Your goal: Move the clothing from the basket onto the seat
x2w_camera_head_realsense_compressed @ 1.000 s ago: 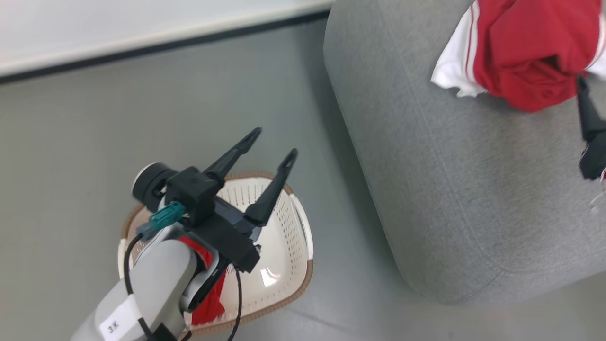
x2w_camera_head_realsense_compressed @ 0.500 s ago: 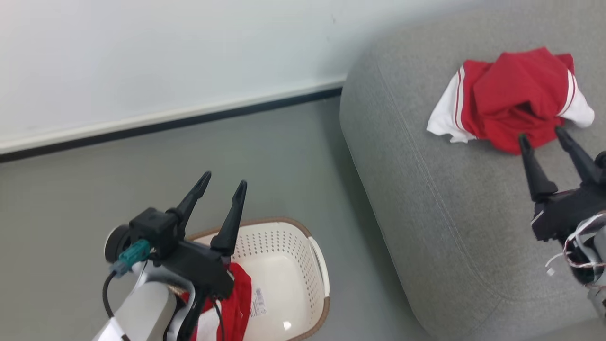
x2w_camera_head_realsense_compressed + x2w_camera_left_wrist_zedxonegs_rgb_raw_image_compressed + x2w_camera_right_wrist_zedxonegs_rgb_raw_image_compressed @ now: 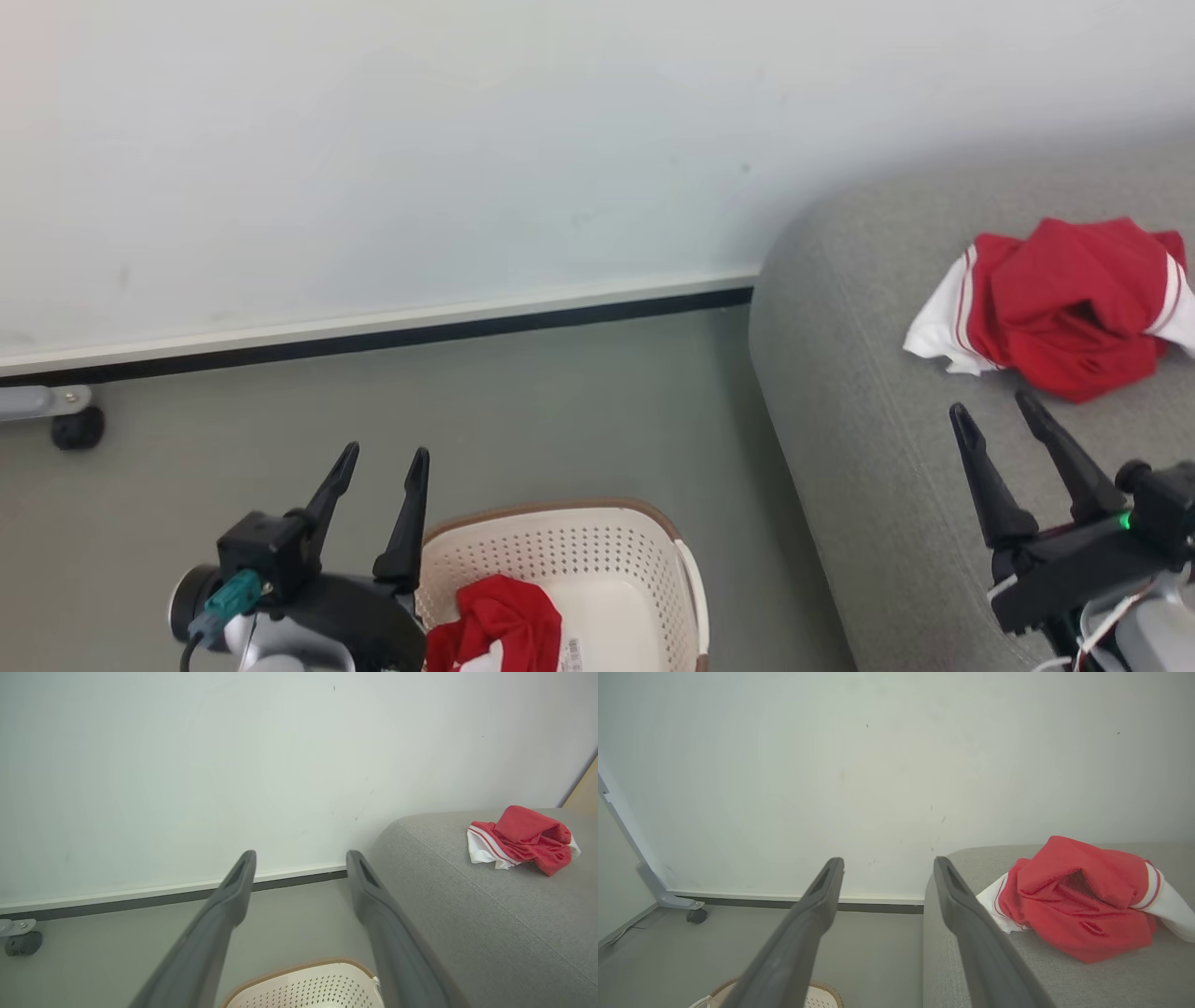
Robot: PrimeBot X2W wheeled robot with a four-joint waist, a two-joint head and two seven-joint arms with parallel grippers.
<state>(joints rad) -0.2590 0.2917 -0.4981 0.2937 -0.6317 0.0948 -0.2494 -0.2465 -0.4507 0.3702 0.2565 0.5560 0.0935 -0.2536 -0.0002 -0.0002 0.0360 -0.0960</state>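
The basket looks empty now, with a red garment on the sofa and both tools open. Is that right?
Not quite. The basket is not empty: the head view shows red clothing lying in it. The rest holds: a red garment lies on the sofa, and the left tool and right tool are both open.

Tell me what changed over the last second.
The head camera tilted up, so the whole view shifted. The right gripper drew back from the red garment on the seat. The left gripper moved from over the basket to its left side. Both stay open and empty. Both that garment and the other red garment in the basket lie as before.
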